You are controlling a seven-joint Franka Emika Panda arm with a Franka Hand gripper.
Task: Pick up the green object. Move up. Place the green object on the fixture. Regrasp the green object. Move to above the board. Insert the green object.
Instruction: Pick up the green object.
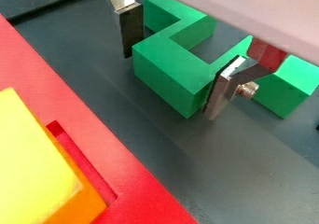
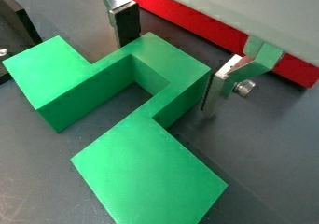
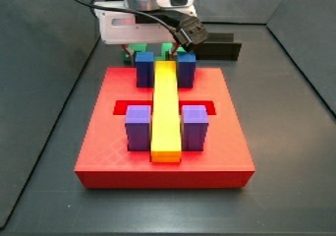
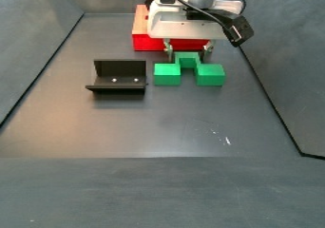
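Down low, I see the gripper (image 2: pixel 171 55) with jaws apart straddling the middle block of the green object (image 4: pixel 188 73), which lies on the floor between the board (image 4: pixel 144 37) and open floor. One fixture (image 4: pixel 118 77) stands just beside it; the board is mostly hidden behind the arm in that side view. On the board I count one yellow bar (image 3: pixel 164 109), two blue blocks (image 3: pixel 144 69) and two purple blocks (image 3: pixel 137 128).

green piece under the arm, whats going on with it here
The arm's tool is lowered over the green object, which lies on the dark floor beside the red board and the fixture. In both wrist views its open fingers straddle the middle block without gripping it yet. The board already carries a yellow bar with blue and purple blocks. The fixture stands empty.
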